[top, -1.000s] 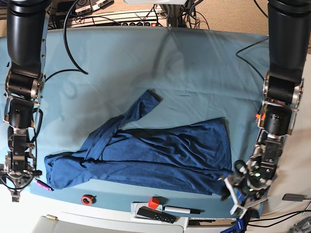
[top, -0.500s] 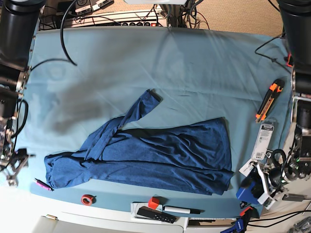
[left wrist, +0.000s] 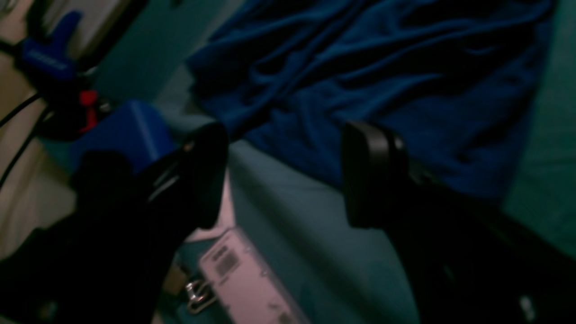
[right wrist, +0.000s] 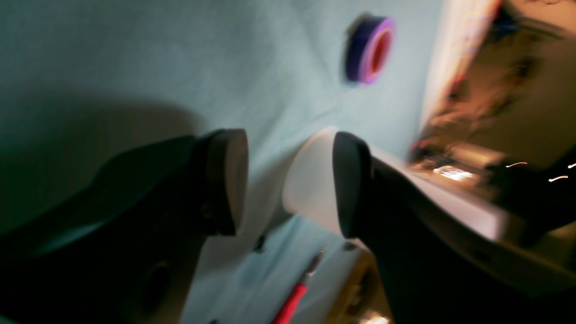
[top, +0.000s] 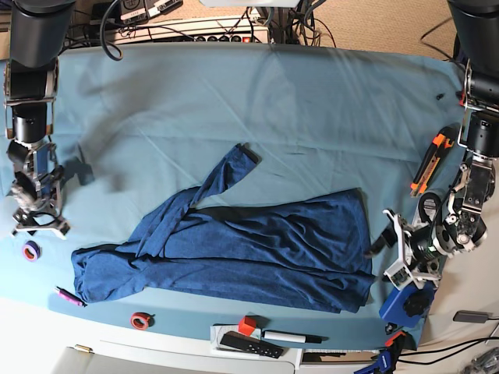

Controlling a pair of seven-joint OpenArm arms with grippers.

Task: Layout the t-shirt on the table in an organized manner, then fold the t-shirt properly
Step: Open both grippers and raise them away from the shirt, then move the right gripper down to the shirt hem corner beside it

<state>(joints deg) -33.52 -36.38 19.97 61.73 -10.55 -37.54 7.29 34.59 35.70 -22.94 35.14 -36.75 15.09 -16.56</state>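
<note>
The dark navy t-shirt [top: 249, 249] lies wrinkled on the teal-draped table [top: 312, 109], one long sleeve [top: 226, 175] angled toward the back. Its creased right part fills the top of the left wrist view [left wrist: 382, 67]. My left gripper [top: 394, 253] hovers just right of the shirt's right hem, open, with nothing held between its fingers [left wrist: 369, 175]. My right gripper [top: 37, 227] is at the table's left edge, well clear of the shirt, open and holding nothing; in its wrist view it [right wrist: 288, 184] stands over the cloth and a white rounded object [right wrist: 310, 180].
A purple tape roll [top: 31, 250] and a pink pen [top: 69, 297] lie by the right gripper. An orange utility knife [top: 429, 164] and blue clamp [top: 405, 300] sit near the left gripper. A red tape ring [top: 140, 319], red cube [top: 247, 325], remote [top: 249, 344] and marker [top: 292, 337] line the front edge.
Both arms shifted along the table's sides. The left gripper shifted from the front right corner toward the shirt's right hem; the right gripper moved from the front left corner back along the left edge.
</note>
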